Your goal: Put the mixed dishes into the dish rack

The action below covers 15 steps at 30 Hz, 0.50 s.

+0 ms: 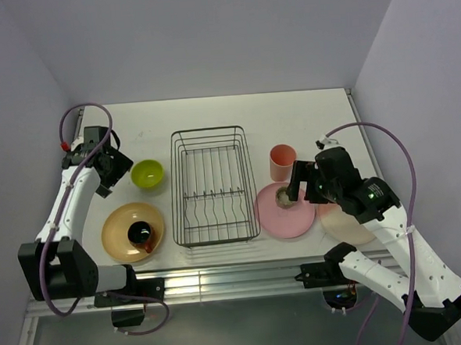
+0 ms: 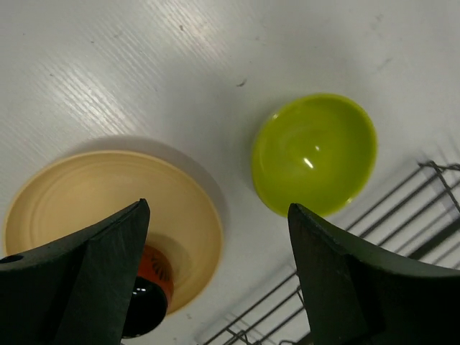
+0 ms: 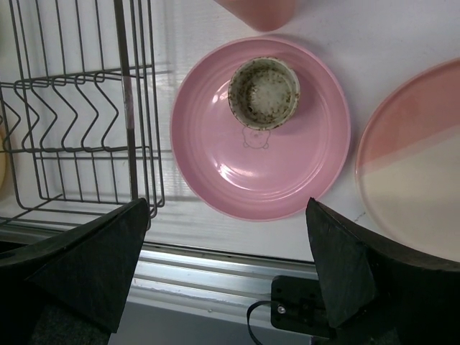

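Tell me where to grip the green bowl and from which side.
Grip the green bowl by its rim, coming from above with one finger inside and one outside. It sits upright, mouth up, and its rounded wall offers no flat sides to pinch. The open left hand is nearest.

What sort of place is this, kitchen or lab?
Likely a robot lab bench, not a kitchen: a white table boxed in by plain walls, a left arm and right arm bolted to a metal rail, and a green bowl and pink plate beside a wire rack.
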### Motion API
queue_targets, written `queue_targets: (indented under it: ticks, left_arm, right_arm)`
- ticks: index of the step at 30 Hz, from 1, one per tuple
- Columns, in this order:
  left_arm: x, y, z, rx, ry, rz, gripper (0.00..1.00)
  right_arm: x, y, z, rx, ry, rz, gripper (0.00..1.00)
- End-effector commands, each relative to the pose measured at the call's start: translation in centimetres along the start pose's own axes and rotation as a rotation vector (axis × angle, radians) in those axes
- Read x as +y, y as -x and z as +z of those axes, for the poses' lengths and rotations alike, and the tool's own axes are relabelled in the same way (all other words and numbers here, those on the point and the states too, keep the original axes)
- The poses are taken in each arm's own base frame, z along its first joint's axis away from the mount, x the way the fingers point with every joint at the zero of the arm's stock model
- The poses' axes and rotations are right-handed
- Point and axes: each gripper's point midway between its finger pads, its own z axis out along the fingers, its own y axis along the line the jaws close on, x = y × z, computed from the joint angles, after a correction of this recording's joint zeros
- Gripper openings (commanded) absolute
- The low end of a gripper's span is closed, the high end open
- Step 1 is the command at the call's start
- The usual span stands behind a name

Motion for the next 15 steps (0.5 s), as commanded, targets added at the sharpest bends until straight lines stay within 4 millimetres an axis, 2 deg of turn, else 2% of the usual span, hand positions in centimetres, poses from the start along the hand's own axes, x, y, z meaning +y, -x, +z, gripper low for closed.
queue_targets:
  ticks: [1, 6, 9, 14, 15]
  left_arm:
    - [0.2, 1.5, 2.1, -0.007, 0.038, 0.018, 0.84]
    - [-1.0, 0.2, 6.3, 0.091, 0.044, 0.032, 0.81]
    - [-2.4, -0.4, 7.8, 0.135, 0.007, 0.032, 0.77]
    - [-3.1, -1.2, 9.0, 0.182, -0.007, 0.046, 0.72]
    - [-3.0, -1.3, 9.4, 0.188, -0.001, 0.055, 0.65]
  right_arm:
    - [0.0, 1.0, -1.1, -0.034, 0.008, -0.028, 0.98]
    - [-0.2, 0.6, -1.4, -0.037, 0.013, -0.031, 0.98]
    - [-0.3, 0.3, -1.5, -0.031, 0.013, -0.034, 0.98]
    - [-0.8, 0.3, -1.7, -0.032, -0.01, -0.049, 0.98]
    - [-0.9, 0.4, -1.8, -0.036, -0.011, -0.05, 0.98]
